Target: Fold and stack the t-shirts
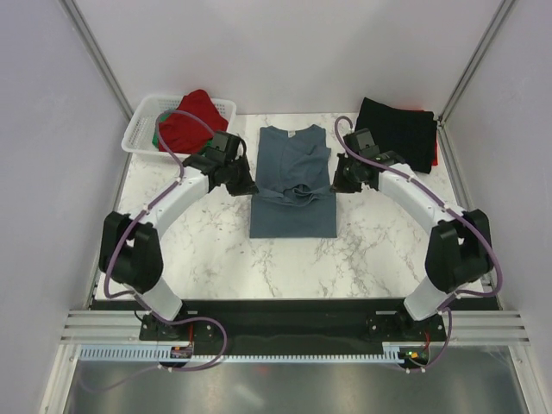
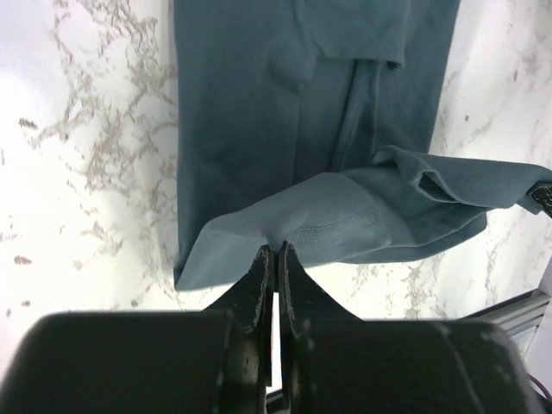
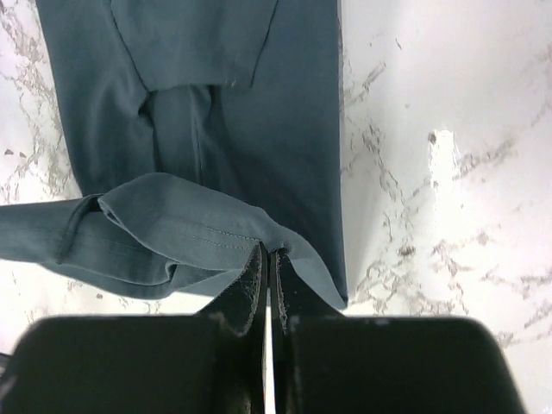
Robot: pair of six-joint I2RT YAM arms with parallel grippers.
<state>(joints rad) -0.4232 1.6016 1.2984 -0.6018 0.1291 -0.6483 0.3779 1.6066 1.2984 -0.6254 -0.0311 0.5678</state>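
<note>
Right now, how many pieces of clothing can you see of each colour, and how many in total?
blue-grey t-shirt: 1
black t-shirt: 1 that I can tell
red t-shirt: 2, one in the basket, one edge under the black
green t-shirt: 1, a sliver in the basket
Total: 5

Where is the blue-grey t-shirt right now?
In the top view the blue-grey t-shirt lies mid-table, a lifted edge pinched in both arms' shut jaws, with the white basket back left and the black shirt back right.
</note>
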